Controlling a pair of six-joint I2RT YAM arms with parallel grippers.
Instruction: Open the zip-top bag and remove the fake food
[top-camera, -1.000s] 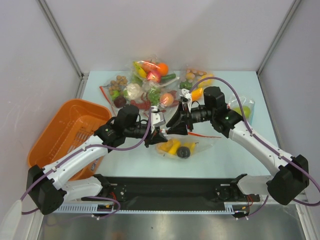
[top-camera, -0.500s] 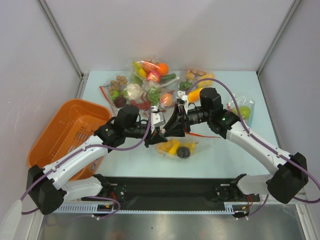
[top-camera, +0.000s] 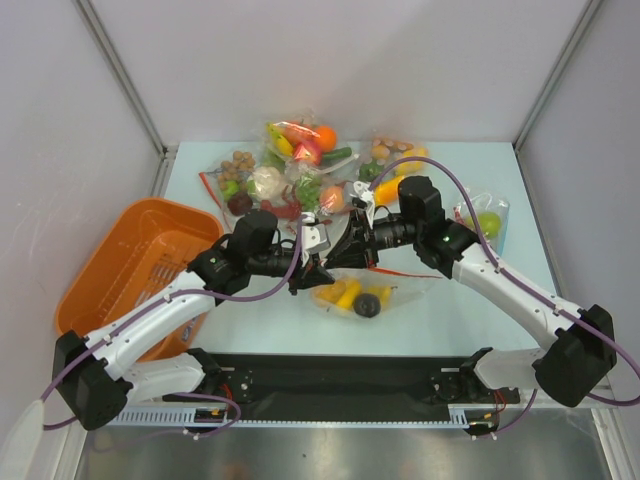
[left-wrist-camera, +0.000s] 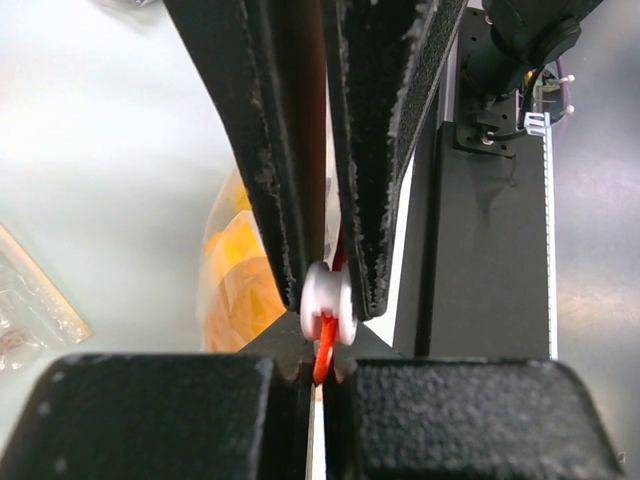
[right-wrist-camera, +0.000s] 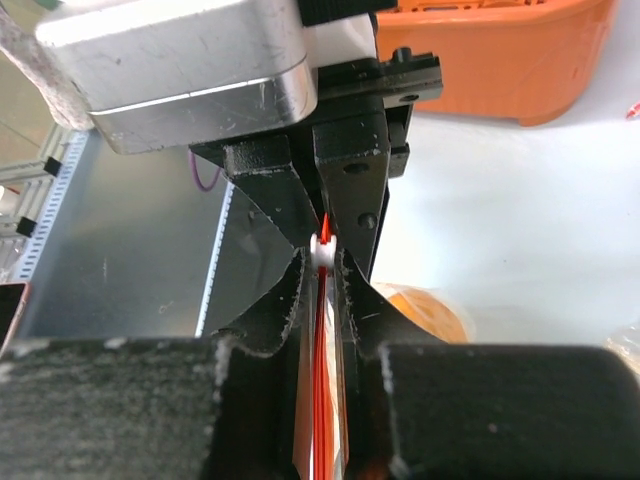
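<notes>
The zip-top bag (top-camera: 362, 297) lies on the table in front of both arms, with yellow pieces (top-camera: 345, 293) and a dark purple ball (top-camera: 367, 304) of fake food inside. Its orange-red zip strip (right-wrist-camera: 322, 400) is lifted between the two grippers, which meet tip to tip. My left gripper (top-camera: 312, 270) (left-wrist-camera: 322, 362) is shut on the end of the strip. My right gripper (top-camera: 338, 258) (right-wrist-camera: 322, 262) is closed along the strip, and its fingertips (left-wrist-camera: 372, 270) pinch the white slider (left-wrist-camera: 327, 303). A yellow piece (left-wrist-camera: 235, 280) shows through the plastic below.
An orange basket (top-camera: 130, 260) sits at the left edge of the table. A pile of other clear bags of toy food (top-camera: 300, 170) lies at the back. One bag with a green fruit (top-camera: 485, 222) lies at the right. The black base rail (top-camera: 350, 385) runs along the near edge.
My right gripper has slid left along the strip up to the left gripper and its jaws have closed on the strip and slider. The left arm has stayed put.
</notes>
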